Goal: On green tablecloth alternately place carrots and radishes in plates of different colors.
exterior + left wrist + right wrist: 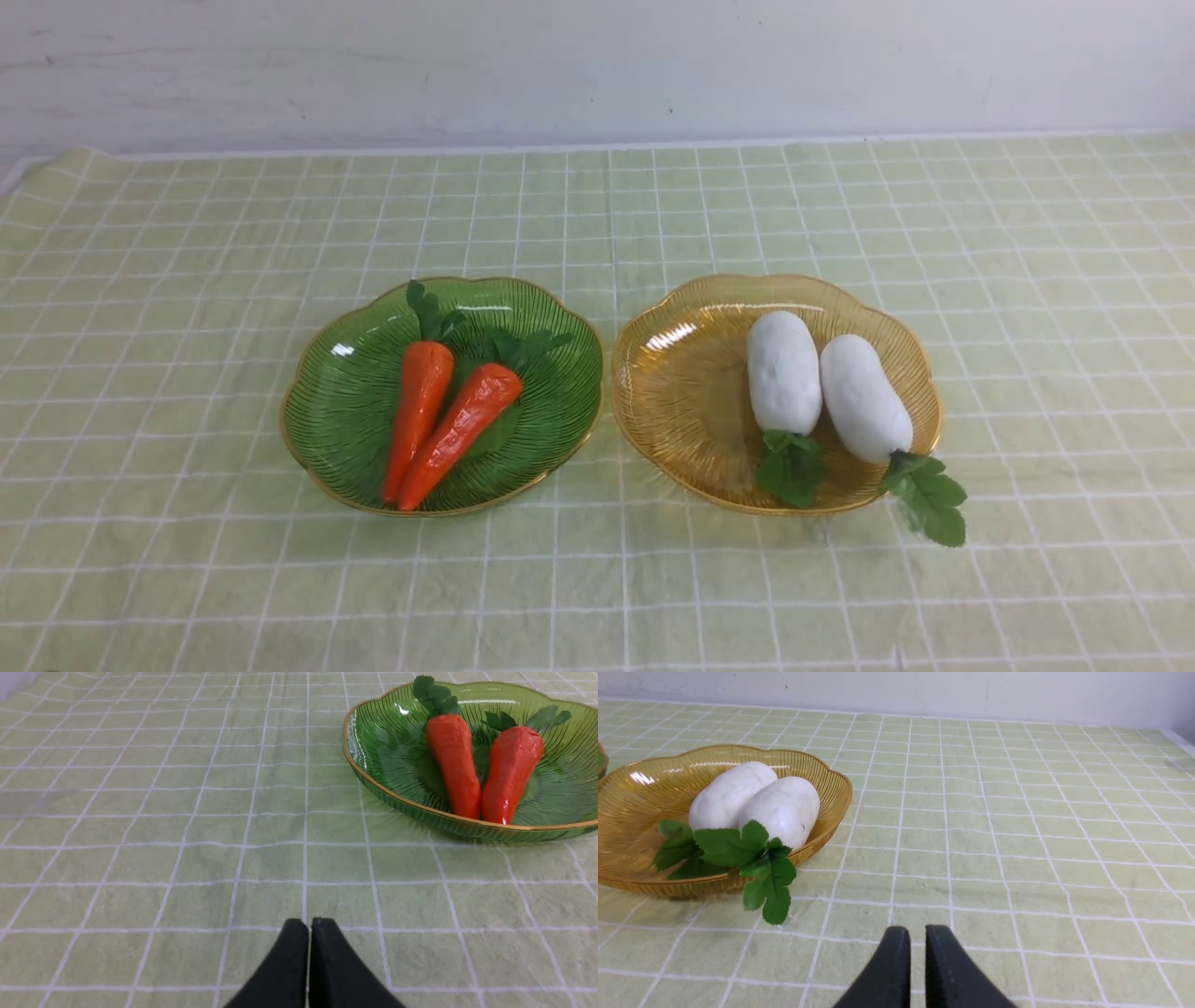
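Lying side by side in the green plate (345, 392) are both carrots (417, 411), leafy tops toward the far rim, points toward the near rim and close together, possibly touching. Sitting in the amber plate (686, 392) just beside it are both radishes (782, 371), pressed close together, leaves toward the near edge; the tuft of the right-hand one is hanging out over the rim onto the green tablecloth (187, 280). No vegetable is lying loose on the cloth in any view, so I am judging the sorting as done: each kind is resting in its own colour of plate, and nothing appears left to pick up.

Neither arm is showing in the front view. The left gripper (309, 926) is hovering low over bare cloth near the green plate, its fingers (289, 961) pressed together and holding nothing. The right gripper (918, 935) is hovering over bare cloth beside the amber plate, its fingers (892, 966) drawn nearly together with only a thin slit showing between them, empty as well. Both seem to be sitting in a rest pose, well apart from the plates' contents.
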